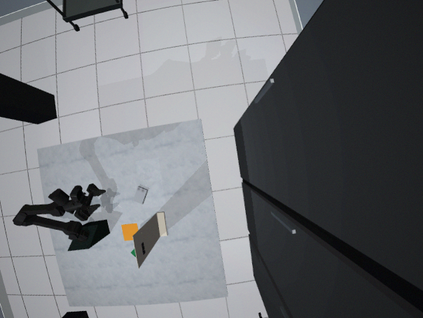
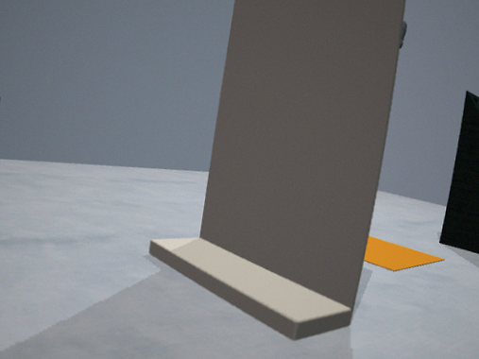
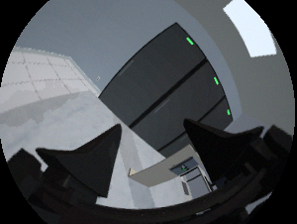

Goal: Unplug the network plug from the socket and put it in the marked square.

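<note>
From above, the table (image 1: 105,280) carries my arm (image 1: 45,220) on its left side, well apart from the upright panel (image 1: 148,234). The exterior view shows the panel's blank back and the orange square (image 2: 398,256). My gripper (image 1: 96,199) is wide open, empty. The plug (image 3: 187,172) shows in my wrist view.

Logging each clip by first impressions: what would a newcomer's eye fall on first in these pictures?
Probably the tall grey-brown panel, upright on its pale foot near the middle of the table; it fills the exterior view. Next, the orange square flat on the table just beside it, toward the arm. Then the black arm at the table's left edge, its gripper open and holding nothing, well short of the panel.
</note>
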